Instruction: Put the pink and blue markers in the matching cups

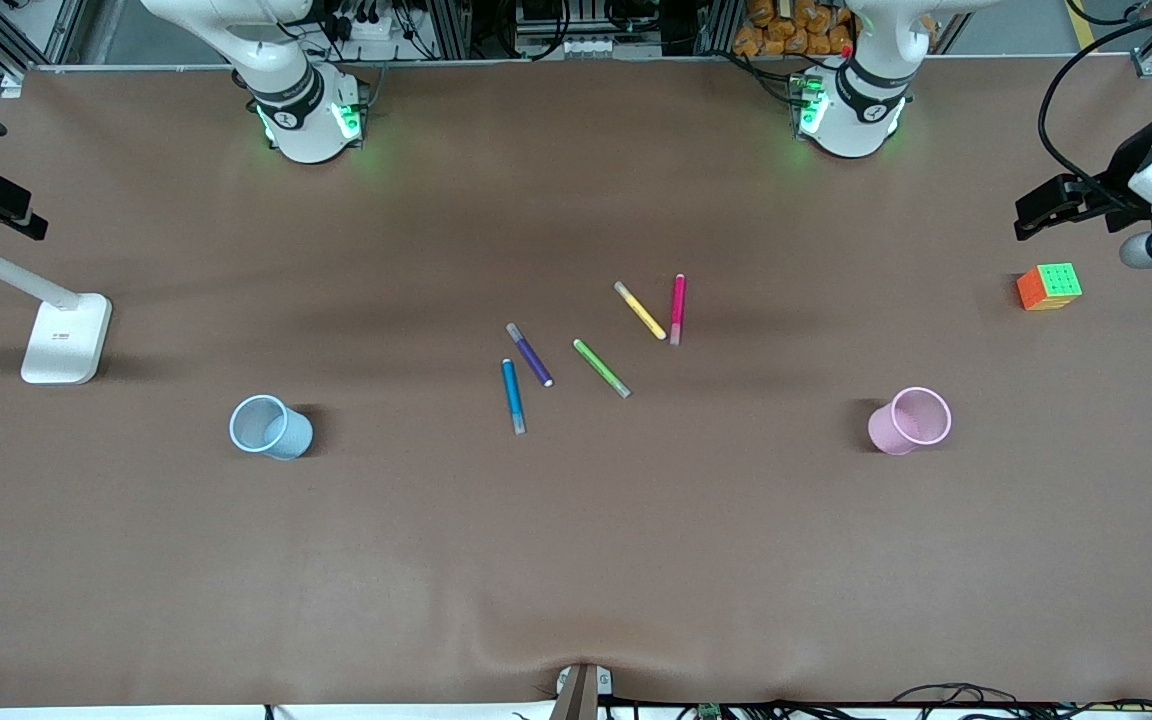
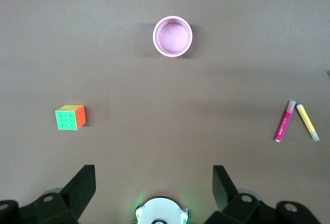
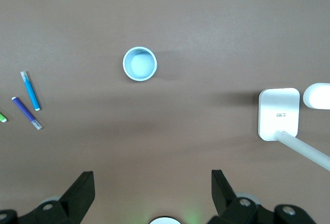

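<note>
Nearest the camera: two cups, both upright on the brown table (image 1: pixel 576 560). Light blue cup (image 1: pixel 269 427) toward the right arm's end, light pink cup (image 1: pixel 909 420) toward the left arm's end, well apart. Nothing inside either; bare bottoms plain from above in both wrist views.

Taking the blue cup as landmark: blue marker (image 1: pixel 513 396) flat on the table, partway from the blue cup toward the pink one and a little farther from the camera. Purple marker (image 1: pixel 529 354) just beside the blue marker, farther again from the camera. Green marker (image 1: pixel 601 367) next along toward the left arm's end. Yellow marker (image 1: pixel 639 309) and pink marker (image 1: pixel 677 309) farther still from the blue cup, lying close together, ends nearly meeting, closer to the pink cup. Coloured puzzle cube (image 1: pixel 1049 286) out past the pink cup. White lamp base (image 1: pixel 66 338) near the blue cup, toward the right arm's end and farther from the camera.

Left gripper (image 2: pixel 153 183) high over the table by the cube and pink cup, fingers spread wide, nothing between them. Right gripper (image 3: pixel 152 185) high over the blue cup's area, fingers likewise apart and holding nothing.
</note>
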Action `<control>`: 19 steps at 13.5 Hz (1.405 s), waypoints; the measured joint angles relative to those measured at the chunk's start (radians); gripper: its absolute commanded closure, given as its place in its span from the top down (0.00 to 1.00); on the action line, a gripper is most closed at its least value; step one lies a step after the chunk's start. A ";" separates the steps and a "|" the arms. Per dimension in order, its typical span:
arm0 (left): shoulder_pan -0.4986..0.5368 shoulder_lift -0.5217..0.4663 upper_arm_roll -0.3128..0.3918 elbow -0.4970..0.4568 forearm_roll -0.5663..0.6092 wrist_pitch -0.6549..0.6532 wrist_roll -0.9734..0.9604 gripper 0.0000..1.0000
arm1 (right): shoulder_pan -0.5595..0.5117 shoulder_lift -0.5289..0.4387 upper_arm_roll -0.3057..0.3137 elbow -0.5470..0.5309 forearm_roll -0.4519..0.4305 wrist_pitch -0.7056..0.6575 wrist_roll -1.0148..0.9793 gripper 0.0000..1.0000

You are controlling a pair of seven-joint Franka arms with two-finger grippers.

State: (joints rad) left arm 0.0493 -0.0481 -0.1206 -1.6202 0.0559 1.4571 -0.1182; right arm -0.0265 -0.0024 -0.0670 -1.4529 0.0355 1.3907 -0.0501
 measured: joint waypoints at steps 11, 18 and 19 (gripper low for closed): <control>-0.020 0.062 -0.106 -0.050 0.000 -0.044 -0.006 1.00 | 0.001 0.003 0.002 0.000 0.000 0.001 0.000 1.00; -0.024 0.092 -0.190 -0.155 -0.006 -0.028 -0.023 1.00 | 0.001 0.008 0.003 0.000 0.000 0.001 0.000 1.00; -0.025 0.095 -0.199 -0.179 -0.019 -0.015 -0.040 1.00 | 0.001 0.008 0.003 0.000 0.000 0.001 0.000 1.00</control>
State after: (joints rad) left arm 0.0240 0.0467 -0.3196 -1.7988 0.0366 1.4423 -0.1582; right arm -0.0252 0.0055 -0.0644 -1.4528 0.0355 1.3915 -0.0499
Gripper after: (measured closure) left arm 0.000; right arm 0.000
